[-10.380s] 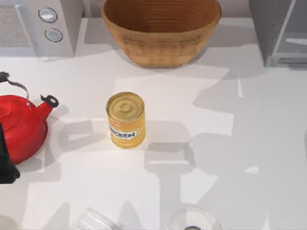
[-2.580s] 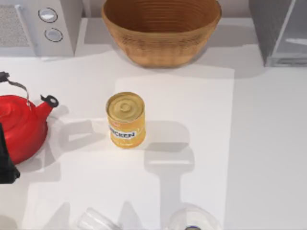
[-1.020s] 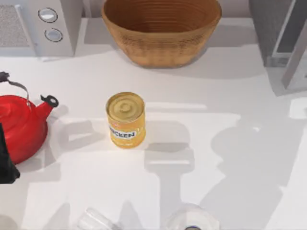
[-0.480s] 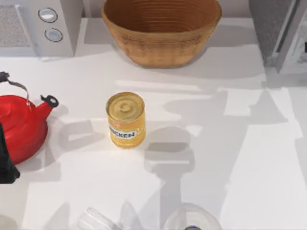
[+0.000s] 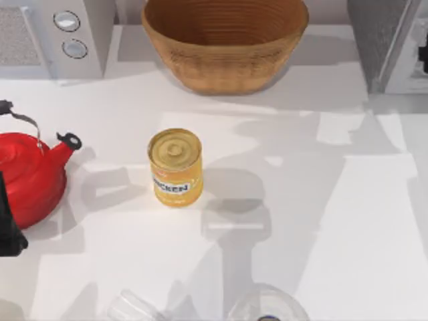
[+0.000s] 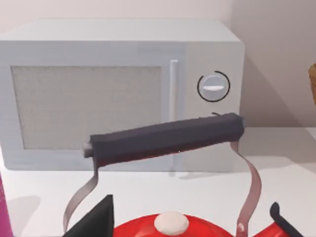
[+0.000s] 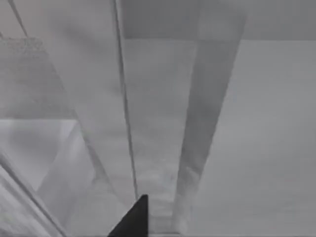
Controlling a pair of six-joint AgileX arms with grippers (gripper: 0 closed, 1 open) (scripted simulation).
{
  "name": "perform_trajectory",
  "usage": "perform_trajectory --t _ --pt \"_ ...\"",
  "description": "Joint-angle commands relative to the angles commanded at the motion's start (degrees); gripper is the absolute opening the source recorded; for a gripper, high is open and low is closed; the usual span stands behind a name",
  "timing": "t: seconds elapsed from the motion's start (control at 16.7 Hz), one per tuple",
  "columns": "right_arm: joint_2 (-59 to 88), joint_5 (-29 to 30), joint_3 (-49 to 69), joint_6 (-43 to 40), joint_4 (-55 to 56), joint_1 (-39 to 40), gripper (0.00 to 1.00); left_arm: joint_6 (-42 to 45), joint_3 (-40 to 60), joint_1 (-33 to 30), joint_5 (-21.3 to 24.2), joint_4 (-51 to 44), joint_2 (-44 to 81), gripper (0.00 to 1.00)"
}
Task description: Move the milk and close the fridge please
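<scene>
The fridge (image 5: 376,33) stands at the table's back right corner, with a speckled dark-grey side and a pale door (image 5: 409,67) lying flat along its front. A dark part of my right gripper (image 5: 423,57) shows at the right edge, up against that door. In the right wrist view the pale fridge door (image 7: 163,123) is very close, with a dark piece of the gripper (image 7: 132,219) at the edge of the picture. The milk is out of view. My left arm (image 5: 8,231) stays parked at the left edge beside the kettle.
A yellow chicken can (image 5: 175,166) stands mid-table. A wicker basket (image 5: 224,40) sits at the back centre, and a light-grey box with two knobs (image 5: 57,37) at the back left. A red kettle (image 5: 27,175) is at the left, and clear glassware (image 5: 267,309) at the front edge.
The fridge door has swung from standing open to lying against the fridge front. A dark part of my right gripper has come in at the right edge. The left arm has not moved.
</scene>
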Motion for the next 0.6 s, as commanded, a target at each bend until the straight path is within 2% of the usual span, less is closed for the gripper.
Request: perform_trajectory --t 0.36,0.6 --pt "10.77 0.08 14.87 0.21 -2.54 0.09 1.0 0.0 0.0 0.0 0.0 0.0 0.0 1.0" --pt "13.54 0.36 18.6 0.08 -3.27 0.01 1.0 0.0 0.0 0.0 0.0 0.0 0.0 1.0"
